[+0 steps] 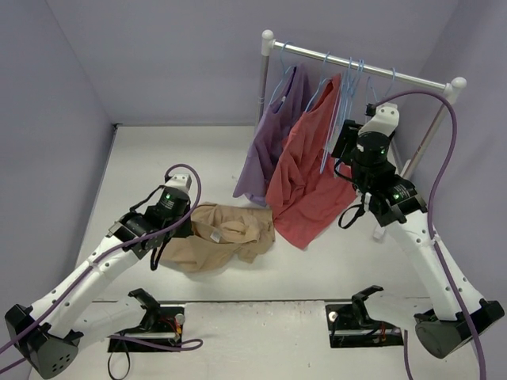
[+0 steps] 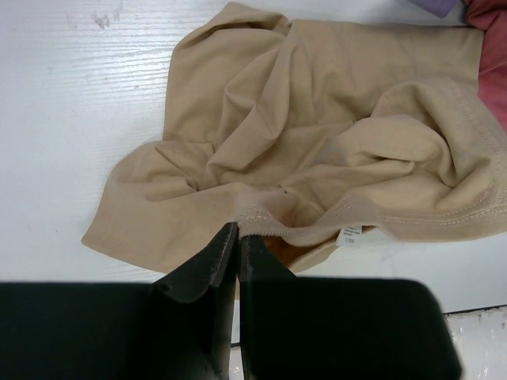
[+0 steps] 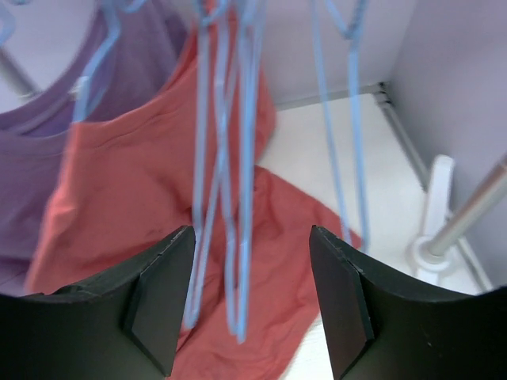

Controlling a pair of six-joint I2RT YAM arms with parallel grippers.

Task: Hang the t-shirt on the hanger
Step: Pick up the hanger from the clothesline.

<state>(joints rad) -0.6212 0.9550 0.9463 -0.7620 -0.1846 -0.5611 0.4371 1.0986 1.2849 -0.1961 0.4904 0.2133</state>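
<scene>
Our left gripper (image 2: pixel 238 232) pinches the collar (image 2: pixel 265 226) of the limp, light tee (image 2: pixel 317 119) lying on the worktop (image 2: pixel 71 119), eight o'clock from the red shirt (image 1: pixel 305 186); our right gripper (image 3: pixel 252 241) gapes around the hanger (image 3: pixel 247 158).

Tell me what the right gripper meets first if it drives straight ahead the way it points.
Probably the empty light-blue hangers, dangling right between the right gripper's open fingers; the red shirt hangs behind them. Exact depth is unclear.
</scene>
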